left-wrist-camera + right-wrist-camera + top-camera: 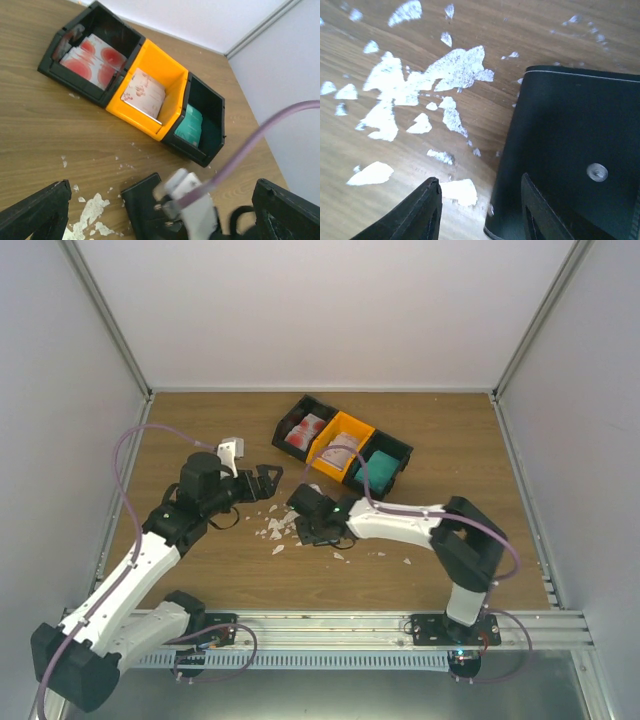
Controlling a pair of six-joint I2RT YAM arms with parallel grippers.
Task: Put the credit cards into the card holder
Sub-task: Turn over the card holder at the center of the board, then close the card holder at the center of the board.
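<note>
Under the right gripper (pixel 479 192) the black card holder (pixel 570 130) lies flat on the wooden table (pixel 40 115), apparently folded shut, with its small round emblem (pixel 596 172) facing up among torn white scraps (pixel 450 70). That gripper's jaws stand apart: one finger hangs over the holder's cover and the other over bare wood beside its edge, so nothing is clamped. My reading is that the holder lies mid-table so that both arms can reach it. Near it the left gripper (pixel 266 480) hovers with its jaws spread wide and empty, facing the bins, probably placed to fetch a card. None of the credit cards (pixel 145 92) shows in the holder: red-and-white cards (pixel 95 60) sit in the left black bin (pixel 80 85), a pale pinkish card leans in the orange bin (pixel 155 57), and teal cards (pixel 190 125) stand in the right black bin (pixel 210 100), sorted by kind and apart from the holder. I judge the holder needs opening before any card goes in
</note>
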